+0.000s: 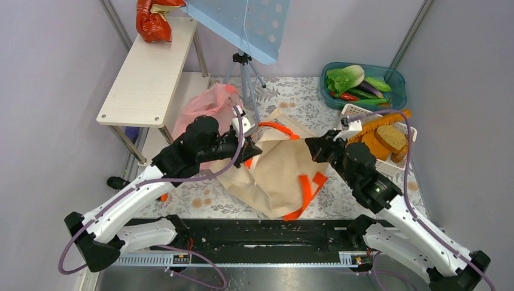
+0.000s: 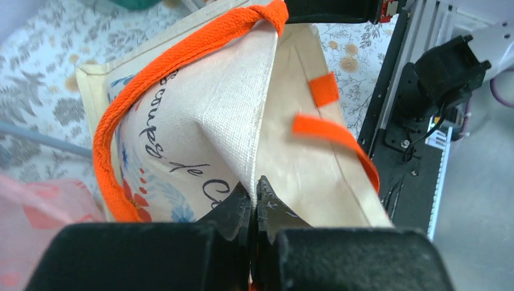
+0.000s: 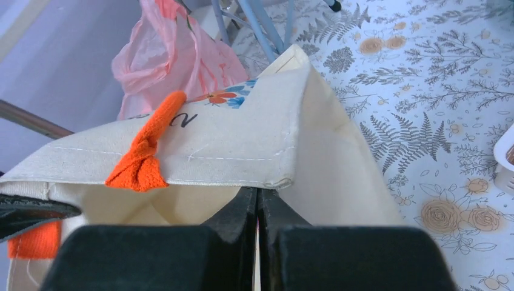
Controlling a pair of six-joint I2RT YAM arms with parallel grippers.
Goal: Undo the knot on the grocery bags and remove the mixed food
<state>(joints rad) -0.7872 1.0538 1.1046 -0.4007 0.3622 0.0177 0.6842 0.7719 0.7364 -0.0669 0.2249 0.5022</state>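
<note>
Both grippers pinch tote (image 1: 285, 173) rim: left (image 2: 254, 203) at 9, right (image 3: 259, 203) at 3. Pink bag (image 1: 206, 106) at 10, untouched. I judge mouth-opening step; next: spread apart.

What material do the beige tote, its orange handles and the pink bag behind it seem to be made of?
The beige tote looks like stiff woven canvas, matte: a visible weave and stitched seams, and it holds sharp folds. Its orange handles seem to be flat woven webbing, one knotted. The pink bag appears to be thin plastic film, slightly glossy, translucent and crinkled.
</note>
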